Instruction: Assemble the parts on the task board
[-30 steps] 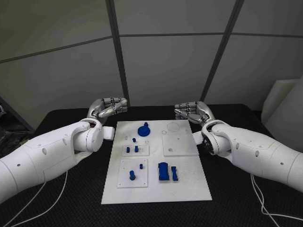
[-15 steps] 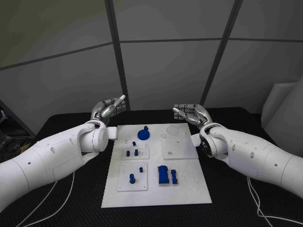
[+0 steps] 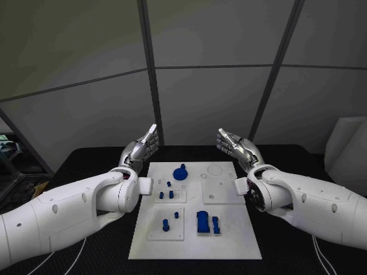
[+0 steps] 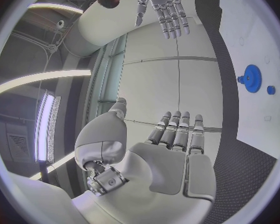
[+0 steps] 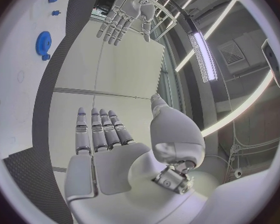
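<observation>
Both hands are raised past the far edge of the task board [image 3: 196, 252], left hand [image 3: 142, 146] and right hand [image 3: 235, 146] flat, fingers released, holding nothing; blue parts [image 3: 203, 221] sit on the board between the forearms. Left wrist view: fingers [image 4: 177, 132] straight, board edge cut off. Right wrist view: fingers [image 5: 99, 127] likewise extended.

Both arms w/ glossy white rounded shells, thick forearm tapering to a round wrist joint. Left arm [image 3: 59, 215]: wrist ring dark inside, w/ a small red spot at its edge. Right arm [image 3: 316, 200]: same dark ring at the wrist. Thin white cables trail from under each forearm.

Left hand [image 3: 140, 148] and right hand [image 3: 235, 146]: silver metal, segmented fingers [image 4: 177, 132] w/ dark bands betw. segments, smooth pale palm plate. Thumb base is a big rounded silver bulge; below it an exposed metal hub w/ small screws.
</observation>
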